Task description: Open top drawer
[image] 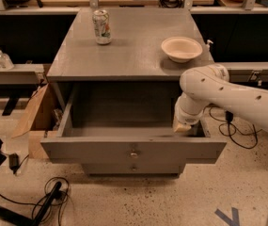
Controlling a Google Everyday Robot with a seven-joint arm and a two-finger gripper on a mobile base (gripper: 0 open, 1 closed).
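The top drawer (133, 150) of the grey cabinet stands pulled far out toward the camera. Its wide grey front panel carries a small round brass knob (133, 154) at the centre, and its deep grey box is open to view and looks empty. My white arm (227, 95) comes in from the right and bends down into the drawer. My gripper (183, 127) is inside the drawer at its right front corner, just behind the front panel, largely hidden by the wrist.
A soda can (101, 26) and a white bowl (181, 48) stand on the cabinet top (129, 55). A lower drawer front (133, 168) shows beneath. Cardboard (35, 114) leans at the cabinet's left. Cables (49, 201) lie on the floor front left, with shelving behind.
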